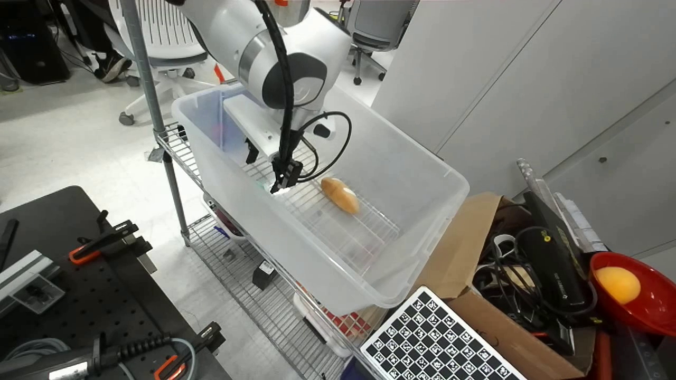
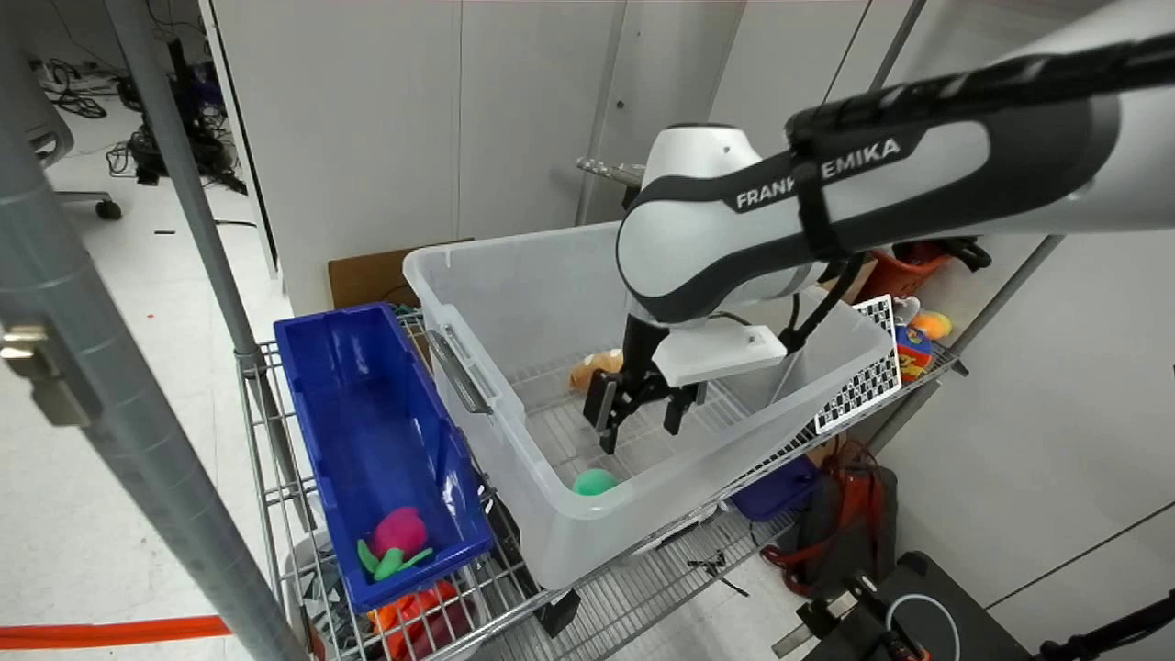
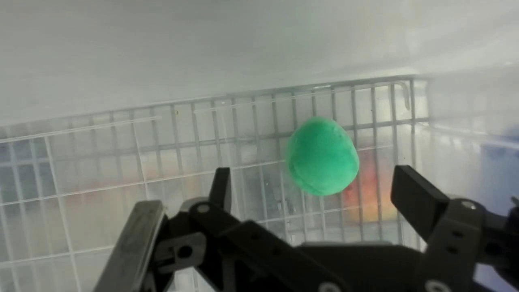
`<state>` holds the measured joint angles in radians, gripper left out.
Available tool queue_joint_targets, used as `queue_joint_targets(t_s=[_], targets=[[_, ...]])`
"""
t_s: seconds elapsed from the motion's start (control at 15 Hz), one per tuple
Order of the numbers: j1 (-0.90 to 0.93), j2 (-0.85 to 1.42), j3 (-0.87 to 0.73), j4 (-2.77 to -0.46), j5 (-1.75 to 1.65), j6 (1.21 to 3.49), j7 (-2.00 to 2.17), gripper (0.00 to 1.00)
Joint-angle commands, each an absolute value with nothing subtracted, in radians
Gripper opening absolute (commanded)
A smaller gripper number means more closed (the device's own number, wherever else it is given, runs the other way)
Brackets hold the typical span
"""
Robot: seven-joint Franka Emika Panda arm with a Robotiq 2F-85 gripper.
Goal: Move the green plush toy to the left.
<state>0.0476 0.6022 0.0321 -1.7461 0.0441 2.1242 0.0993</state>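
From afar, I hold the gripper [image 2: 642, 433] wide inside the clear bin [image 2: 532, 294], near the green plush toy [image 2: 595, 480], which sits by a corner, its base hidden behind the rim [image 2: 587, 508] in an exterior view, while the wrist view blurs a red-orange shape [image 3: 369, 194] beyond it.

In an exterior view the bin wall [image 2: 551, 535] is hiding the btm of the green toy [image 2: 595, 480], the gripper [image 2: 641, 431] is blocking pt of the bread-like toy [image 2: 589, 367], & the R frame edge is cropping the arm [image 2: 881, 188]. In an exterior view edges are cropping the checkered board [image 1: 438, 343] & red bowl [image 1: 655, 295]. Wrist view: red-orange blob [image 3: 367, 184] behind green toy is looking too blurry to ID.
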Motion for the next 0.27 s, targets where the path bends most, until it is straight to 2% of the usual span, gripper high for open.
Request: queue_joint_targets(t_s=[0.0, 0.2], targets=[[0.047, 0.583, 0.028, -1.755, 0.047, 2.114, 0.095, 1.00], [0.047, 0.577, 0.030, -1.774, 0.047, 2.115, 0.094, 1.00]])
